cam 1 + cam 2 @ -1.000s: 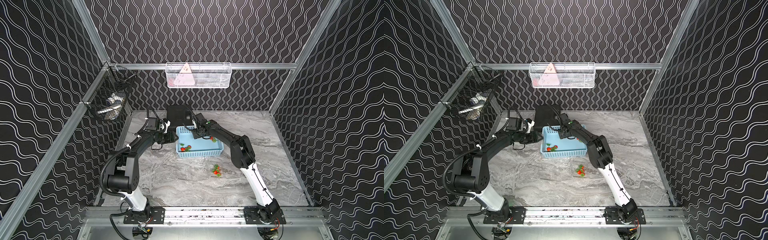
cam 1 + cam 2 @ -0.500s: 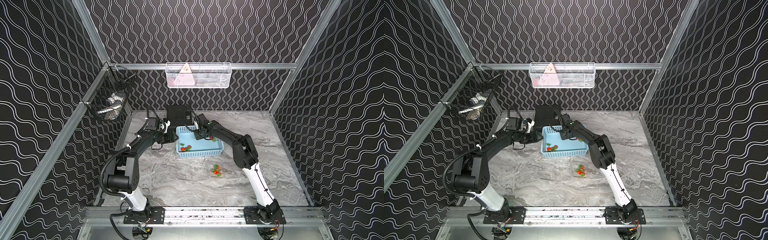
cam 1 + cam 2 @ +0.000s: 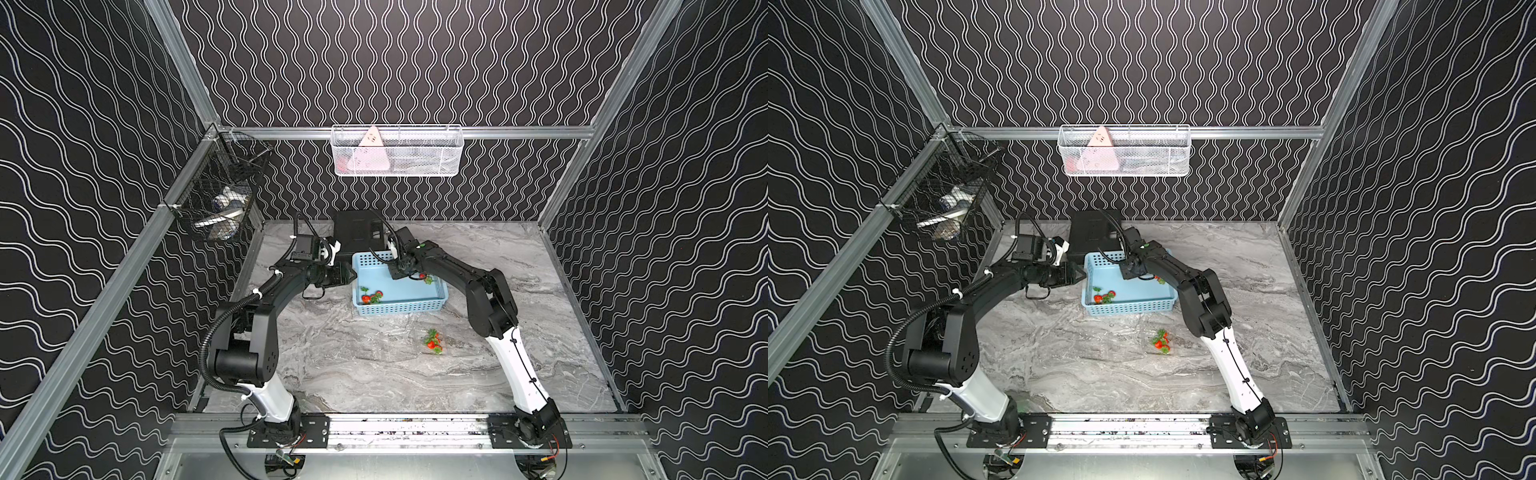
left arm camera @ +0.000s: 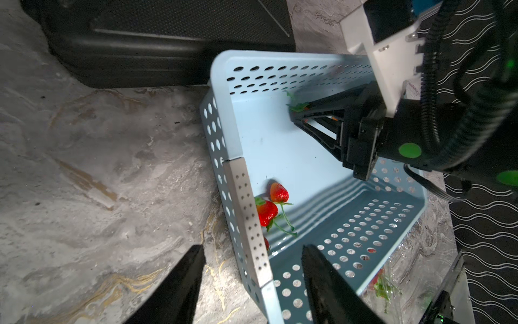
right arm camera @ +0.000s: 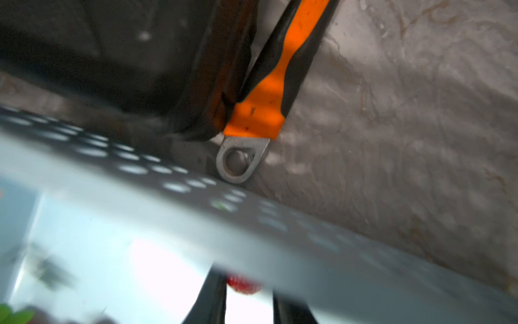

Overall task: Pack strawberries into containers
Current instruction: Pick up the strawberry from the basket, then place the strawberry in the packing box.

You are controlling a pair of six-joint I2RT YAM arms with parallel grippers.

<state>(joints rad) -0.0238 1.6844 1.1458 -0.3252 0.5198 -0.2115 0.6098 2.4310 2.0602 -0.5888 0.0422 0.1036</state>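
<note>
Strawberries [image 3: 371, 297] are found in a small cluster in the near left corner of the blue basket [image 3: 399, 308], which is set on the marble tabletop [image 3: 353, 374] in front of a black case [image 3: 353, 226]. A second cluster [image 3: 433, 341] is seen apart from the basket, nearer the right arm's base. The glossy clear plastic of a container [image 4: 403, 266] is made out there in the left wrist view, but its outline is too faint to be traced in both top views. The right pincer [image 4: 293, 112] is lowered inside the basket near its back wall and is drawn almost closed on a single strawberry [image 5: 242, 284]. Red flesh is shown between the dark fingers [image 5: 213, 300], and green leaves are seen at the tips in the left wrist view. The left pincer [image 4: 252, 249] is held open and nothing is gripped by it. The basket's left wall is close to it, with neither finger inside the basket.
</note>
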